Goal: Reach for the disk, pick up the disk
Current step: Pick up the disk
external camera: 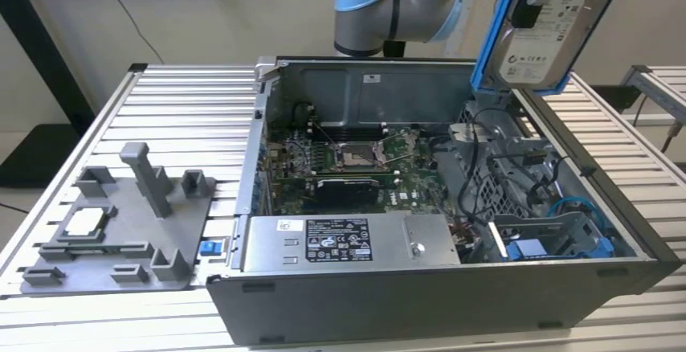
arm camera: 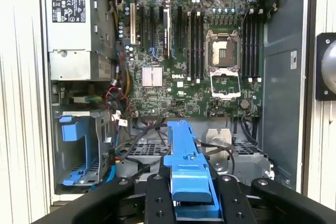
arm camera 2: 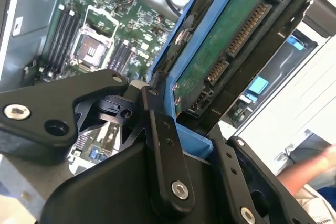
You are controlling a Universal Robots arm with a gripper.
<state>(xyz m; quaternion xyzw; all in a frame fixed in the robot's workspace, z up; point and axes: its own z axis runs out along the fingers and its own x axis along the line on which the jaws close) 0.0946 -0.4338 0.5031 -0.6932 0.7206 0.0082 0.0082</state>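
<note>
Disk (external camera: 549,34) in claw (arm camera: 191,195), long axis near-vertical, above case (external camera: 429,288)

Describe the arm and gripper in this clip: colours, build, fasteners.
In the exterior view the arm has silver-grey tubular segments and a light blue cap on its rounded joint. In the second wrist view the gripper is matte black: flat, rounded linkage bars pinned with silver hex-socket screws, plus plain round holes. The first wrist view shows the same black bars and screws.
</note>
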